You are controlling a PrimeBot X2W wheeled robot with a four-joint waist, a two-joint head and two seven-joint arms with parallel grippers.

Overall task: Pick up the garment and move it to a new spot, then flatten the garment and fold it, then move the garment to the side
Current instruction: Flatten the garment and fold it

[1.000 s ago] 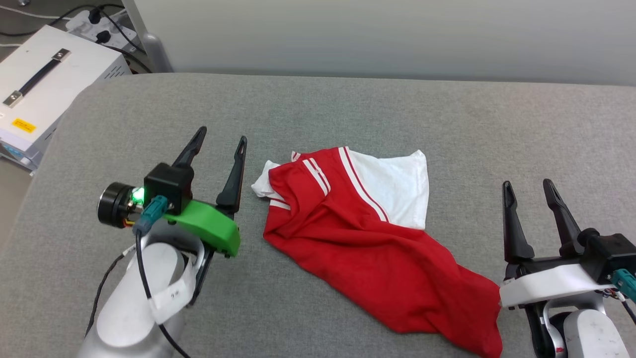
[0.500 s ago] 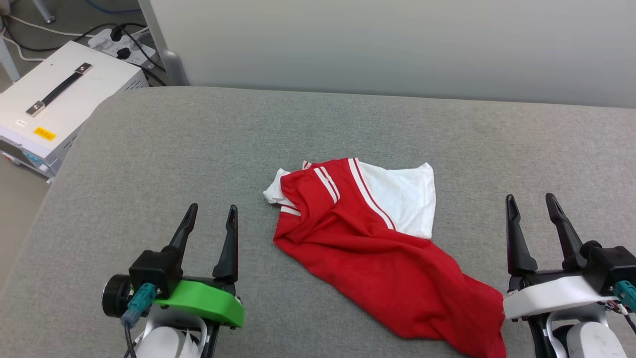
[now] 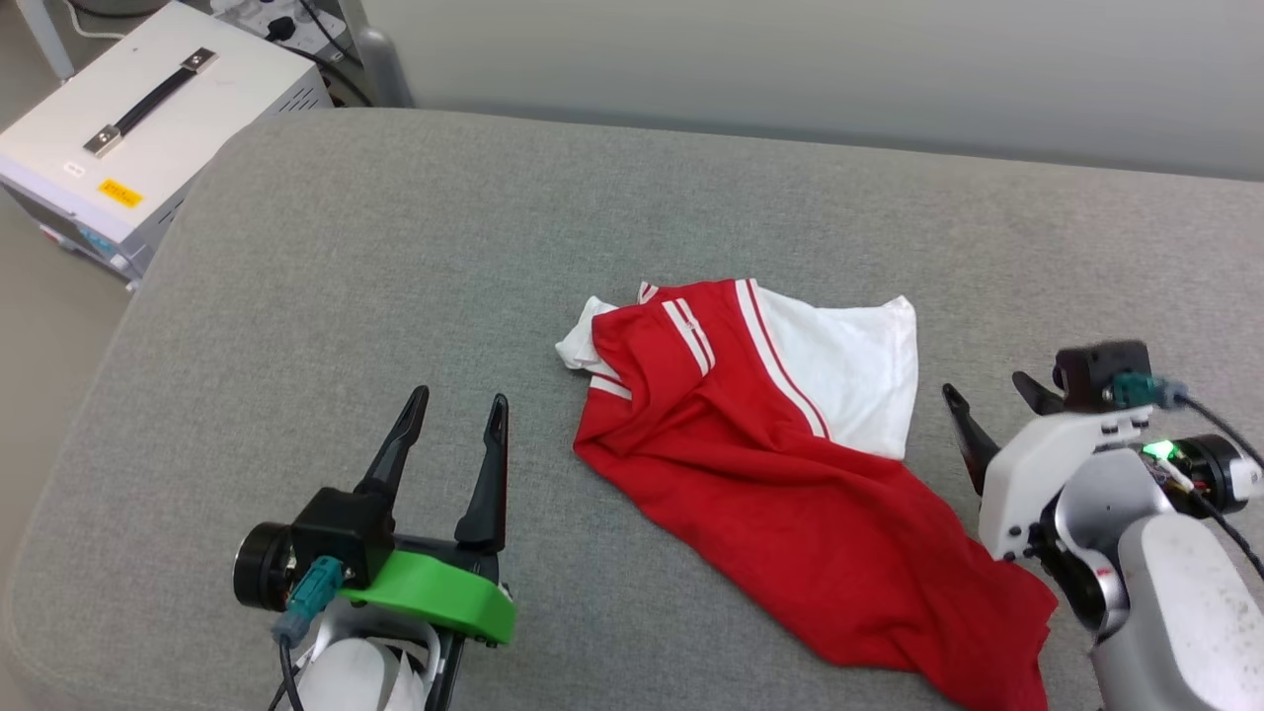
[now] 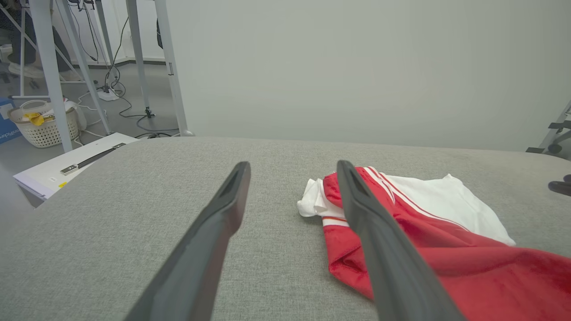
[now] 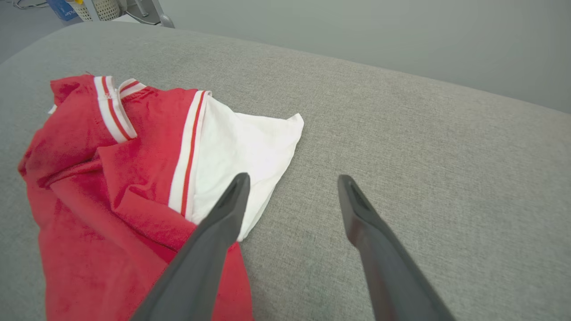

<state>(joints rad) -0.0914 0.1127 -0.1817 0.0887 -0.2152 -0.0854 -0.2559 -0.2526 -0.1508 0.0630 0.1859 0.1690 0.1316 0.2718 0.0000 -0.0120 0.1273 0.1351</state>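
Green bracket, at 9 o'clock of the cloth: the left gripper [image 3: 461,395], jaws apart and empty, tips pointing to 12 o'clock, just beside the heap and touching nothing. White-shelled right gripper [image 3: 986,385], at 3 o'clock of the cloth, jaws likewise spread and empty, angled toward 10 o'clock. In its wrist view 1 finger [image 5: 214,240] overlaps the edge of the white sleeve [image 5: 241,147], though contact cannot be confirmed. This flanking stance, 1 gripper per side, is judged to be preparation for the pick-up, which has not begun.

Centre: the garment [image 3: 770,474], a red jersey lying crumpled on the grey tabletop [image 3: 395,247], its long axis running from 10 o'clock to 4 o'clock. The hem trails toward the near edge at 5 o'clock; the striped collar [image 3: 686,331] sits at the far end. It lies slack and rumpled because nothing holds it, and no numerals face up.

Far, at 10 o'clock, off the tabletop: a white box [image 3: 148,109] with a black handle. Beyond, at 12 o'clock, a pale wall [image 3: 790,59].

Count: 1 garment, 2 white sleeve patches showing, 2 grippers, 4 fingers, 1 box.
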